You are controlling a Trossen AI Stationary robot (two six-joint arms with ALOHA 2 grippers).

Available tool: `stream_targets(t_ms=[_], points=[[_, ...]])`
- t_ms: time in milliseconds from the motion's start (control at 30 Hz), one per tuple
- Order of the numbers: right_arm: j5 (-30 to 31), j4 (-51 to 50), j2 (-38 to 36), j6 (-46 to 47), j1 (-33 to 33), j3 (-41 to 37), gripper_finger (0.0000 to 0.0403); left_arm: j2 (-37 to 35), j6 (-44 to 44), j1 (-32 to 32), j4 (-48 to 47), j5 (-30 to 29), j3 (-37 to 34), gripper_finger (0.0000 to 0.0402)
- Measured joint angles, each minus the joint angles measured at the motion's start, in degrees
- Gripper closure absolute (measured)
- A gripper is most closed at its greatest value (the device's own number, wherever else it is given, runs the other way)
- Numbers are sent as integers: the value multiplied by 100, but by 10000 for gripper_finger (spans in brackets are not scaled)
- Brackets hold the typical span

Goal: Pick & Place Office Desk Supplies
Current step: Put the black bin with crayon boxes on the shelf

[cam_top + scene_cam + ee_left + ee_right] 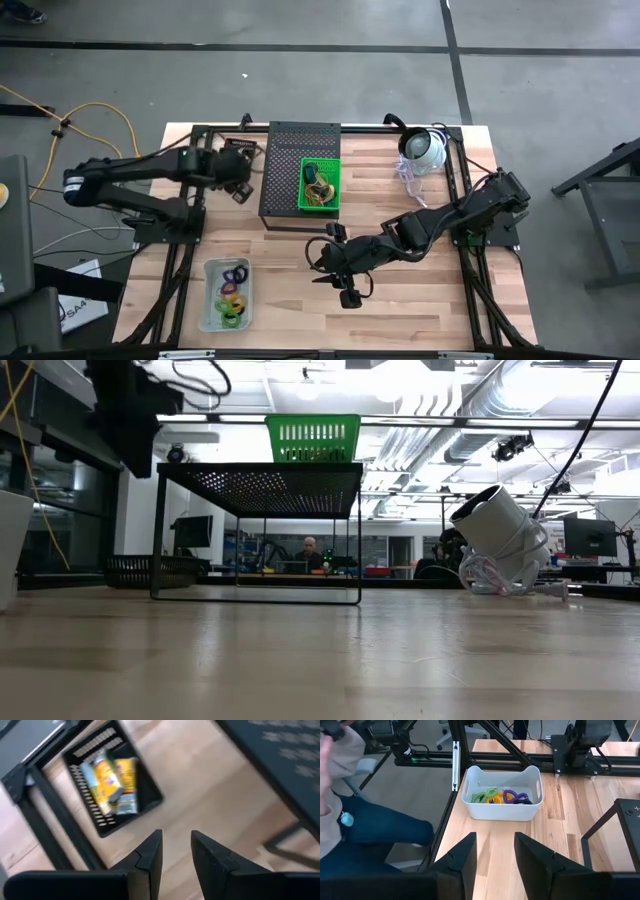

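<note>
My left tool [175,851], upper left of the high view: jaws part open, empty, over packets [112,782] in a black tray [145,802]. Loops [232,293] in the white bin [210,318], lower left: light, springy; pinch one strand. Right tool [492,852], centre: part open, empty. Only the right wrist view shows a person's sleeve [340,755].
</note>
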Motion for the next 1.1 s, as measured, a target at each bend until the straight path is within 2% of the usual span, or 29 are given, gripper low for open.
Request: stream_targets(t_ms=[400,667,933,1100], points=[[0,20,0,-1,0,0,283,328,62,2207,77,-56,-4,306],[1,22,0,-1,0,0,283,806,685,3491,525,768,-4,306],[-1,21,0,-1,0,0,283,1301,1419,4824,567,1562,-4,306],[-2,56,0,-1,-2,0,283,1332,1392,4900,623,1782,16,306]])
